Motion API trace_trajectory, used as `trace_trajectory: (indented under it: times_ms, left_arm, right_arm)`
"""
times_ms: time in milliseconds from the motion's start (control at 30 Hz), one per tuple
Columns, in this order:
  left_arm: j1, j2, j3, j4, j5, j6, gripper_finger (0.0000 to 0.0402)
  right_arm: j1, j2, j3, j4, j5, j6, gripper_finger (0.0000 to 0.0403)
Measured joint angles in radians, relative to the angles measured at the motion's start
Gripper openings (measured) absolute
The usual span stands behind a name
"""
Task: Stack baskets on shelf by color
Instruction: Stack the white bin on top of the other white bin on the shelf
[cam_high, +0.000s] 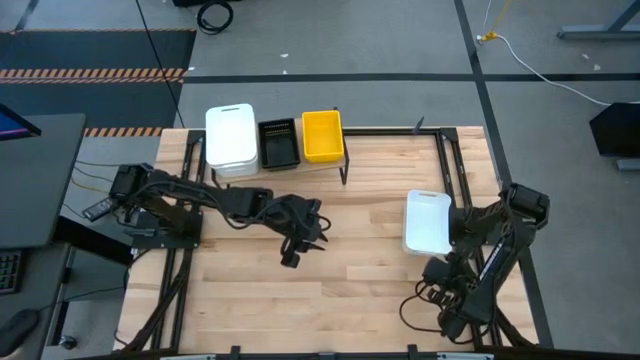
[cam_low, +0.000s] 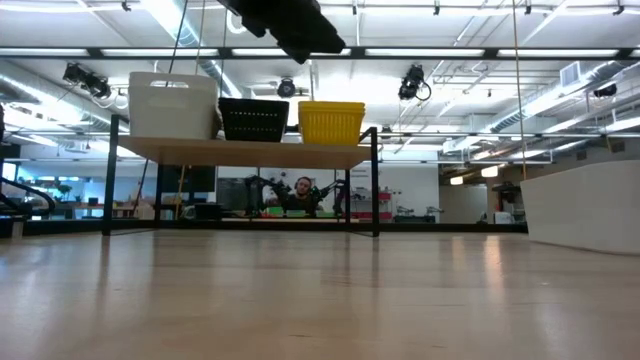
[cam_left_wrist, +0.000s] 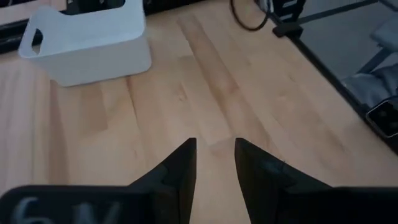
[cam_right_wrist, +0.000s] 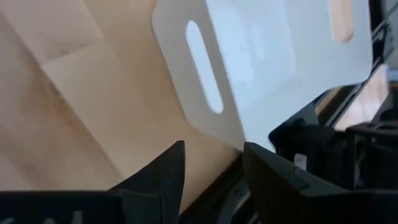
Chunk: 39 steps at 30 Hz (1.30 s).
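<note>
The shelf (cam_high: 350, 150) stands at the table's far edge and carries a white basket stack (cam_high: 230, 137), a black basket (cam_high: 278, 144) and a yellow basket (cam_high: 322, 135) side by side. A lone white basket (cam_high: 427, 221) lies on the table (cam_high: 350, 290) at the right. The left gripper (cam_left_wrist: 215, 163) hovers mid-table, well apart from it, fingers narrowly parted and empty. The right gripper (cam_right_wrist: 211, 165) sits just beside that basket, slightly open, holding nothing.
</note>
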Motion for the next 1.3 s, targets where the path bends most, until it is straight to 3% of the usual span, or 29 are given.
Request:
trace_trajectory:
  times_ms: [233, 633, 833, 1100, 1300]
  left_arm:
    - [-0.002, 0.000, 0.000, 0.003, -0.003, -0.045, 0.0117]
    - [-0.003, 0.000, 0.000, 0.002, -0.034, -0.074, 0.0117]
    - [-0.003, 0.000, 0.000, 0.002, -0.034, -0.073, 0.0117]
    - [-0.005, 0.000, 0.000, 0.002, -0.034, -0.073, 0.0117]
    - [-0.005, 0.000, 0.000, 0.002, -0.034, -0.073, 0.0117]
  right_arm:
    - [-0.001, 0.000, -0.083, 0.028, 0.050, -0.074, 0.0165]
    - [-0.049, -0.074, -0.263, 0.364, 0.090, -0.143, 0.0161]
    - [-0.125, -0.094, -0.217, 0.388, 0.125, -0.248, 0.0119]
    - [-0.257, -0.095, -0.079, 0.439, 0.215, -0.484, 0.0014]
    - [-0.356, -0.095, -0.031, 0.607, 0.279, -0.712, 0.0009]
